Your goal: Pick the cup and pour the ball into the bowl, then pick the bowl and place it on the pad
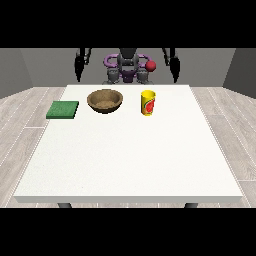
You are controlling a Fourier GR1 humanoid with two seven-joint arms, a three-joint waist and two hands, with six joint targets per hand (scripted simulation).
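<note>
A yellow cup [147, 103] with a red mark stands upright on the far half of the white table [130, 160]. Whatever is inside it is hidden. Left of it sits a brown wooden bowl [105, 100], and further left a green pad [63, 109] lies flat near the table's left edge. Both arms hang down beside the robot's body behind the table's far edge. The hand at the view's left [79, 71] and the hand at the view's right [175, 73] are away from every object, fingers hanging straight down, holding nothing.
The robot's torso [128, 67] stands behind the table's far edge, with a red knob [151, 65] on it. Wooden floor surrounds the table. The near half of the tabletop is bare white surface.
</note>
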